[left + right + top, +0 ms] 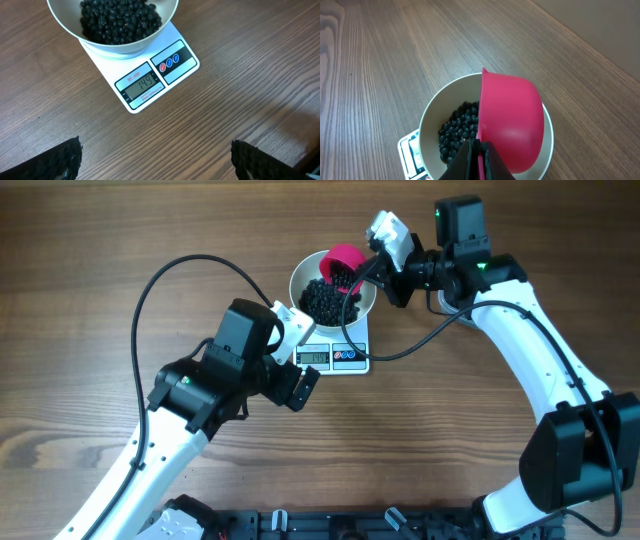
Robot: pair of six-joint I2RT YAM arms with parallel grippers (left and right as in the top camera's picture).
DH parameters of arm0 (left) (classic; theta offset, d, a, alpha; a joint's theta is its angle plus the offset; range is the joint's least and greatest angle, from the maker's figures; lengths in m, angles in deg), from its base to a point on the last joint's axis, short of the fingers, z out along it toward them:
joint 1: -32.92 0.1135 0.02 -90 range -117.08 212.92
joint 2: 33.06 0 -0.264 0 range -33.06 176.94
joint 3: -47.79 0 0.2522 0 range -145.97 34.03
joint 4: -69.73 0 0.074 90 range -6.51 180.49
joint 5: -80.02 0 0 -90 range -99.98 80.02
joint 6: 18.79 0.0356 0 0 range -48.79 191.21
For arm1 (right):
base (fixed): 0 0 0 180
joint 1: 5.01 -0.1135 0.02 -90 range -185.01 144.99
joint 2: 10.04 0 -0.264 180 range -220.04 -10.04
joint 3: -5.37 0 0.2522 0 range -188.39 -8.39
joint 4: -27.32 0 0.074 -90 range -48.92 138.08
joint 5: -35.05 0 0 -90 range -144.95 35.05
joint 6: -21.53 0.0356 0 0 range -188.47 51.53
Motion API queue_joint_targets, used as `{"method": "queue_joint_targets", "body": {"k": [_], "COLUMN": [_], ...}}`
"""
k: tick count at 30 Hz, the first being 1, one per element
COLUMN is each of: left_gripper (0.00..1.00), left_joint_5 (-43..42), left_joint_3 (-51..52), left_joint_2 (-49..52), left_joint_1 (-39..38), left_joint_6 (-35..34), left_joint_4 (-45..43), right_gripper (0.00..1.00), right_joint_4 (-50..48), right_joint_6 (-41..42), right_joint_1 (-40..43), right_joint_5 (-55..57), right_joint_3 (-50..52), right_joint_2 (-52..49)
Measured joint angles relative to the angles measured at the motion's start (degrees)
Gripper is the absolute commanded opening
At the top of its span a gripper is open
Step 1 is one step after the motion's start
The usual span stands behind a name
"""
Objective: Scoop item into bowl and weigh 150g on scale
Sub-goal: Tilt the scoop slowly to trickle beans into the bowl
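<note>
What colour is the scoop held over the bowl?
Bright pink. The scoop shows best in the right wrist view, tilted over the bowl.

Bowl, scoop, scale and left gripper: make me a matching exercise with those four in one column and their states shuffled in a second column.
Things:
1 bowl
2 pink scoop
3 left gripper
4 scale

States:
A display reads 149
B open, holding nothing, above the table
C tilted over the bowl, held in the shut right gripper
D stands on the scale, holds black beads

Pairs: 1-D, 2-C, 3-B, 4-A
</note>
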Motion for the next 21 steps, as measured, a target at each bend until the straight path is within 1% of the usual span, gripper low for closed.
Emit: {"method": "queue_joint_targets", "body": {"k": [9, 13, 21], "left_gripper": [1.00, 1.00, 1.00], "left_joint_5": [0.00, 0.00, 0.00], "left_joint_3": [0.00, 0.00, 0.00], "left_joint_2": [0.00, 0.00, 0.00], "left_joint_1": [0.02, 0.00, 0.02], "left_joint_6": [0.00, 0.00, 0.00], "left_joint_4": [0.00, 0.00, 0.00], "right_gripper": [0.04, 0.04, 0.04], "right_joint_4": [0.57, 2.08, 1.73], "right_joint_6": [-0.13, -2.19, -0.87], "right_joint_1": [0.00, 0.00, 0.00], "right_joint_5": [-0.09, -0.63, 1.92], "right_joint_3": [0.00, 0.00, 0.00], "right_joint_2": [0.02, 0.02, 0.02]}}
